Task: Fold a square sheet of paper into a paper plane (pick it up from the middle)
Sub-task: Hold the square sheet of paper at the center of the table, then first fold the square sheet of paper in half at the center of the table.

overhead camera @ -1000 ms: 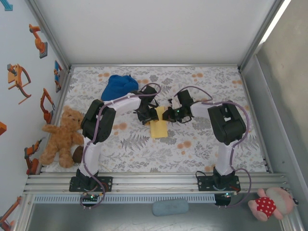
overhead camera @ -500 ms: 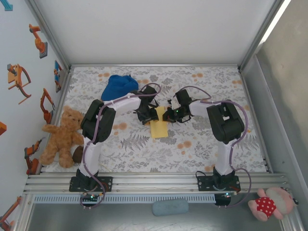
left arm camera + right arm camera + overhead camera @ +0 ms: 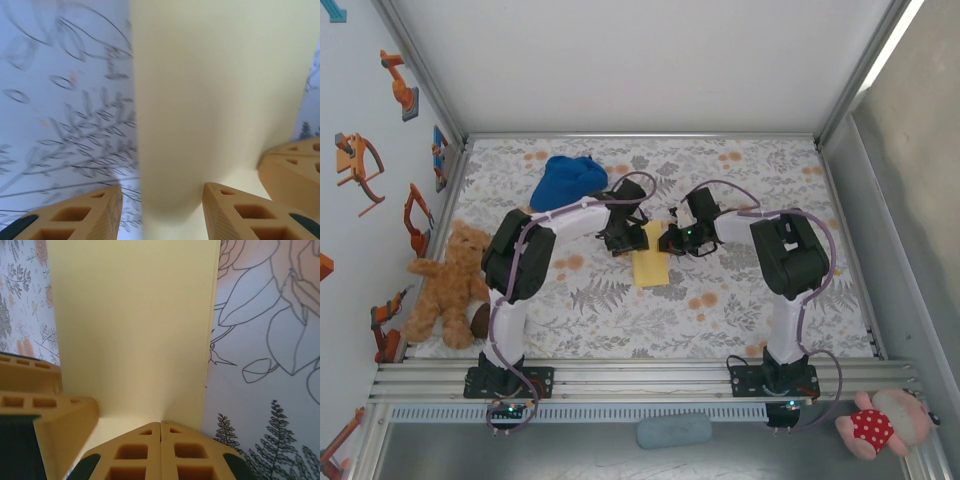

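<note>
My left pincer [image 3: 162,187], half wide, straddles the left long edge of the paper [image 3: 651,262], my closed right pincer [image 3: 160,424] just opposite

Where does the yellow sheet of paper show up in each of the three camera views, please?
Top external: the yellow sheet lies near the centre.
Left wrist: it spans the middle and right.
Right wrist: it spans the left and middle.
Shared landmark: the leaf-printed table cover under it, left of it in the left wrist view, right of it in the right.
</note>
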Tool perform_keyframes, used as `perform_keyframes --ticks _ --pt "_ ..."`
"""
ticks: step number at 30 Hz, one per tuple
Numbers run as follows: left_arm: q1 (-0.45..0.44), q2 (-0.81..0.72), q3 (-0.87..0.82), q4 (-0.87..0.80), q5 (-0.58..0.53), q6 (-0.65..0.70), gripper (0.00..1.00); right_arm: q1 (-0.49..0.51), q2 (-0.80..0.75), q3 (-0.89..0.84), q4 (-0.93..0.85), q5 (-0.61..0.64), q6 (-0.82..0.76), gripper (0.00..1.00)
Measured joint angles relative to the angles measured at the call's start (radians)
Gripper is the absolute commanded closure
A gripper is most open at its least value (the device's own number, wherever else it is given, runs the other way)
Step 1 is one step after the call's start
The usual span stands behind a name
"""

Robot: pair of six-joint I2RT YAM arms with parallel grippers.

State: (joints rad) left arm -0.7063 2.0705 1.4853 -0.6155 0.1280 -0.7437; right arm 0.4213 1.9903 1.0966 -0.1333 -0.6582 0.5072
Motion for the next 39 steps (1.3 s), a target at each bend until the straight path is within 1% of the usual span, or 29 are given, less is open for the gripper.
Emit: perform_keyframes --ticks 4,6,8,10,13,17,22,28,35,39 --pt "0.016 -0.062 -0.005 0.002 -0.025 0.013 0.52 0.000 -0.002 -0.003 0.002 0.002 0.000 0.99" --pt "0.018 -0.121 -0.023 0.024 -0.018 0.020 0.54 0.000 -0.005 -0.006 0.005 0.007 0.000 0.99" --pt "0.018 -0.190 -0.055 0.066 0.006 0.020 0.58 0.001 -0.007 -0.008 0.008 0.011 0.000 0.99" --pt "0.018 -0.254 -0.098 0.118 0.045 0.018 0.64 0.001 -0.007 -0.008 0.008 0.011 0.000 0.99" --pt "0.018 -0.293 -0.142 0.202 0.122 0.006 0.73 0.001 -0.006 -0.008 0.008 0.011 0.000 0.99" --pt "0.018 -0.266 -0.195 0.284 0.209 -0.023 0.83 0.001 -0.006 -0.008 0.008 0.011 0.000 1.00" --pt "0.021 -0.195 -0.233 0.328 0.282 -0.050 0.89 0.001 -0.005 -0.008 0.008 0.011 0.000 1.00" --pt "0.022 -0.133 -0.232 0.371 0.333 -0.072 0.92 0.001 -0.002 -0.008 0.008 0.003 0.000 1.00" --pt "0.032 -0.062 -0.214 0.369 0.341 -0.075 0.93 0.000 0.001 -0.006 0.007 0.000 0.000 1.00" --pt "0.040 -0.050 -0.214 0.364 0.342 -0.076 0.93 0.000 0.001 -0.005 0.006 0.000 0.000 1.00"
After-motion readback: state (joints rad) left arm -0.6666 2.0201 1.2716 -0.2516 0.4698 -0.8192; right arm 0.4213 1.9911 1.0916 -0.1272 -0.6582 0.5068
